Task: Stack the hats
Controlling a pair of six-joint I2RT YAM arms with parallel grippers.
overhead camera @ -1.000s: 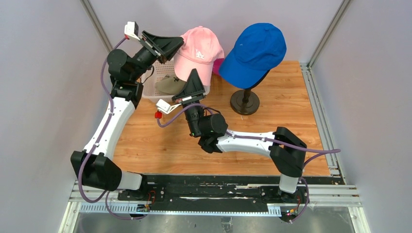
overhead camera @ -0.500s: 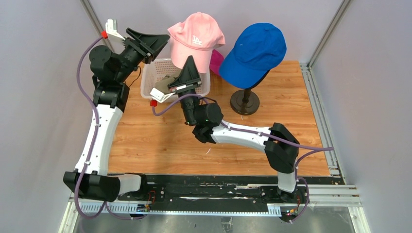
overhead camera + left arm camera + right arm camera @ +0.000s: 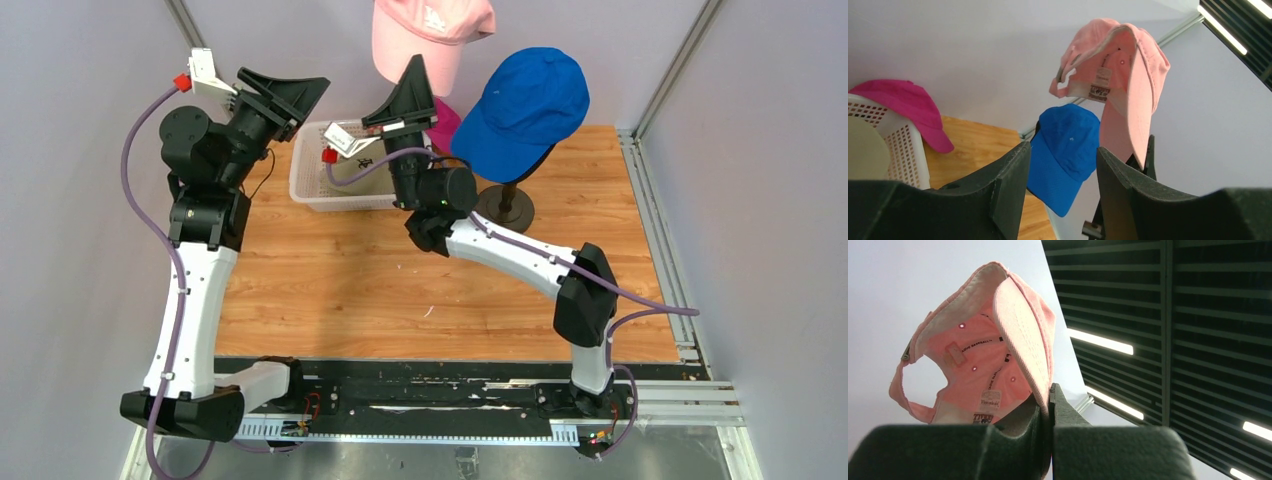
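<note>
My right gripper [image 3: 421, 72] is shut on the brim of the light pink hat [image 3: 430, 28], holding it high near the back wall; the right wrist view shows the pink hat [image 3: 983, 355] held up above the gripper [image 3: 1050, 390]. Left of it, my left gripper [image 3: 300, 92] stands open and holds nothing; in its own view the left gripper [image 3: 1063, 148] looks at the pink hat [image 3: 1118, 75]. The blue hat [image 3: 525, 105] sits on a stand. A magenta hat [image 3: 446, 124] lies behind the basket. A khaki hat [image 3: 865, 150] lies in the basket.
The white perforated basket [image 3: 312, 180] stands at the back left of the wooden table [image 3: 400, 290]. The stand's dark round base [image 3: 503, 210] is at the back centre. Grey walls close in the left, right and back.
My right gripper has lifted the pink hat up and toward the back. My left gripper has opened, come off the pink hat and drawn back to the left.
</note>
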